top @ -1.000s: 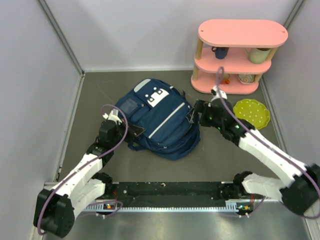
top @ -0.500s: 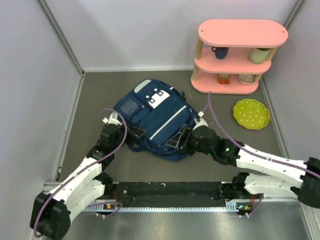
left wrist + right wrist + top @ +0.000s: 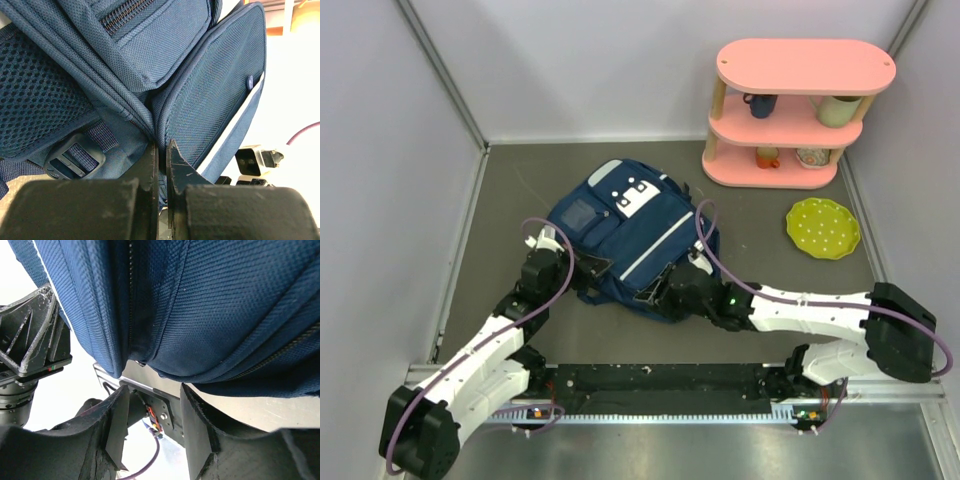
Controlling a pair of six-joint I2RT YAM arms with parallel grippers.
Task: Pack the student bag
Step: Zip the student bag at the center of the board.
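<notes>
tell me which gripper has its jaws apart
The right gripper: its jaws stand apart at the student bag edge; the left gripper is pinched shut on its fabric.

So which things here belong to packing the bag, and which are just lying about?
In the job: student bag; left gripper, shut on its fabric; right gripper, open at its near edge.
Lying about: pink shelf with mugs on it; green plate.

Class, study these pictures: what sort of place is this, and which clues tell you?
Probably a robot test pen, not a classroom: plain walls enclose it, two robot arms are fixed at the near edge, and the backpack and pink shelf look staged.
</notes>
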